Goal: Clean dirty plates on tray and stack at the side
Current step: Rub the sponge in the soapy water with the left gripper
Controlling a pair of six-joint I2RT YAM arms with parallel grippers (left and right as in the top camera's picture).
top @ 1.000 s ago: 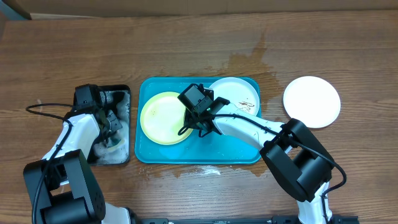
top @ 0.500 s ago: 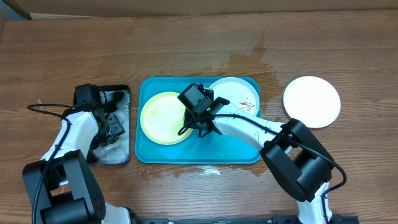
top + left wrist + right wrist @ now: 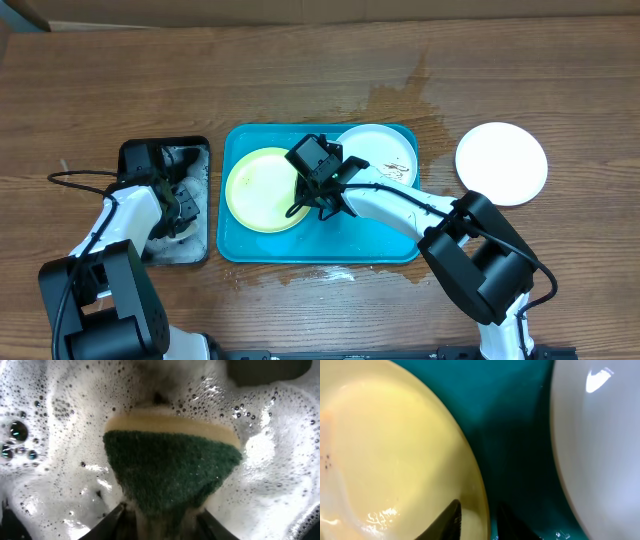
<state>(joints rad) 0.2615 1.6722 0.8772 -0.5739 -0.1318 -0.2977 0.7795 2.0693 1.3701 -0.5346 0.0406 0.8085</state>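
left end effector [image 3: 160, 517] clamped on the green sponge [image 3: 170, 460] in foam [image 3: 50, 485] (inside the black tray [image 3: 206, 215]); right end effector [image 3: 479, 517] slightly apart, astride the yellow plate [image 3: 395, 445] rim on the turquoise tray [image 3: 515, 435].

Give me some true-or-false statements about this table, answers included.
1. Two plates lie in the turquoise tray. True: the yellow plate and the smeared white plate.
2. The plate outside the tray is yellow. False: the lone white plate lies there.
3. The left end effector has the sponge between its fingers. True.
4. The sponge is dry. False: foam surrounds it.
5. The right end effector is at the smeared white plate. False: its fingers straddle the yellow plate's rim.
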